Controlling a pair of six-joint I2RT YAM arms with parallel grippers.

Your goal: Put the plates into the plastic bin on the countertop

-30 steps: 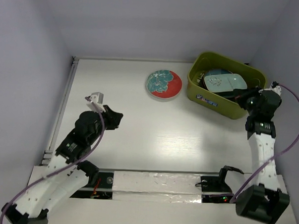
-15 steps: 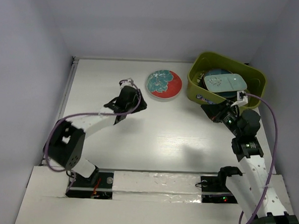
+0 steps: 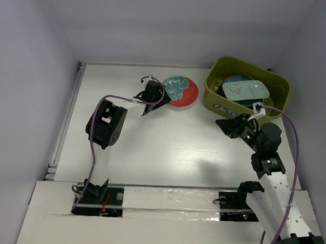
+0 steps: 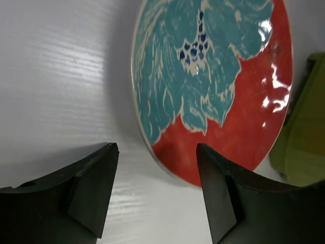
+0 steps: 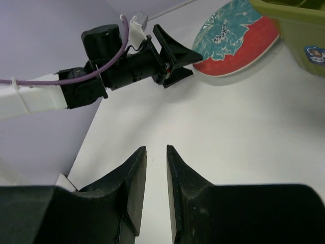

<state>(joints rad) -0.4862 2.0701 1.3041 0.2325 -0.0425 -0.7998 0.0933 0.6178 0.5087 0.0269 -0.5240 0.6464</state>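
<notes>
The left arm is stretching much farther than a second ago, when it was folded near its base. Its left claw (image 3: 157, 95) is now standing released and spread wide, with the near rim of the red and teal plate (image 3: 179, 92) lying between the fingers, not yet pinched. The right claw (image 3: 228, 126) is drawing back from the green bin (image 3: 247, 119), where it was sitting a second ago. It is parting only slightly and gripping nothing. That suggests the bin is taking its load: dishes are lying stacked inside, a pale mint dish (image 3: 245, 89) on top, and the red plate is looking like the last one left out, just beside the bin. The counter (image 3: 151, 148) is showing white with faint grain, and pale grey walls (image 3: 156, 30) are closing it in.
</notes>
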